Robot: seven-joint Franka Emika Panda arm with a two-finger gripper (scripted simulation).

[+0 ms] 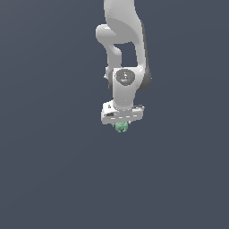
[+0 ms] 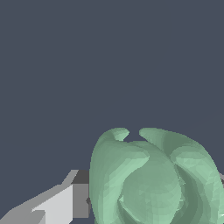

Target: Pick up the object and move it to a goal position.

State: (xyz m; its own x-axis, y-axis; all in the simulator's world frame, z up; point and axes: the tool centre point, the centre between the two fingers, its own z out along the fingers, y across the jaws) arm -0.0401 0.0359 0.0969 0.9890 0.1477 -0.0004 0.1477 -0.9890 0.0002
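Note:
The object [image 1: 121, 127] is a small pale mint-green lump with rounded knobs, sitting directly under the white gripper [image 1: 121, 125] near the middle of the exterior view. In the wrist view the object [image 2: 153, 179] fills the space between the fingers. One grey-white finger [image 2: 65, 203] presses against its side, and only a thin sliver of the other finger [image 2: 222, 177] shows at the picture's edge. The gripper is shut on the object. The white arm [image 1: 125, 40] comes down from above. No goal marker shows in either view.
A plain dark grey-blue surface [image 1: 53, 179] fills the exterior view all around the arm. No other objects, containers or edges show.

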